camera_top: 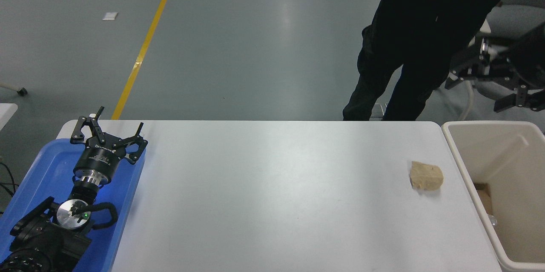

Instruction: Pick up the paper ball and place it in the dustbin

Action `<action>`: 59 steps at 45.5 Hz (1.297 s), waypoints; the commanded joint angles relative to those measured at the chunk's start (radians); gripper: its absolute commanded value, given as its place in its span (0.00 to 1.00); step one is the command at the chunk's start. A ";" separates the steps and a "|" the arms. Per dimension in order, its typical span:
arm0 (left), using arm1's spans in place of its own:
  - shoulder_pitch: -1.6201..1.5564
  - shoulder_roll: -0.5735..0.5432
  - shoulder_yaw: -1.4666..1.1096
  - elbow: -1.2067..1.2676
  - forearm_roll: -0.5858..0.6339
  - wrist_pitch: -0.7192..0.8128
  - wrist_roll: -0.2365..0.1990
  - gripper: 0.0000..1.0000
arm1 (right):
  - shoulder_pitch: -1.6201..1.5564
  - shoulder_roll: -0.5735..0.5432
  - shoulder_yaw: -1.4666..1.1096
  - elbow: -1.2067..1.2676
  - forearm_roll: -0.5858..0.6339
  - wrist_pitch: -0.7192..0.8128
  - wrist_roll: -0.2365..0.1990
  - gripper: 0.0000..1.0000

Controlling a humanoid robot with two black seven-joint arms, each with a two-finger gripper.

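Paper ball (426,176) lying on the white table (272,195) near its right edge, just beside the cream dustbin (464,165) but outside it. Right claw (485,89), fingers spread and empty, raised above and beyond the dustbin's far rim, well apart from the ball. Left claw (108,129), fingers also spread, parked over the blue tray (38,165) at lower left. A person in dark clothing (408,29) stands at the far side.
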 commanded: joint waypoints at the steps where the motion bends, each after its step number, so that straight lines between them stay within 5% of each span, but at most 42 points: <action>1: 0.000 0.000 0.000 0.000 0.000 0.000 0.000 0.99 | -0.244 0.045 0.028 -0.038 -0.001 -0.291 0.000 1.00; 31: 0.002 0.000 -0.002 0.000 0.000 0.000 -0.002 0.99 | -0.807 0.168 0.117 -0.369 -0.002 -0.593 0.000 0.98; 59: 0.002 0.000 -0.003 0.000 0.000 0.000 -0.002 0.99 | -1.097 0.166 0.326 -0.702 -0.066 -0.622 0.000 0.95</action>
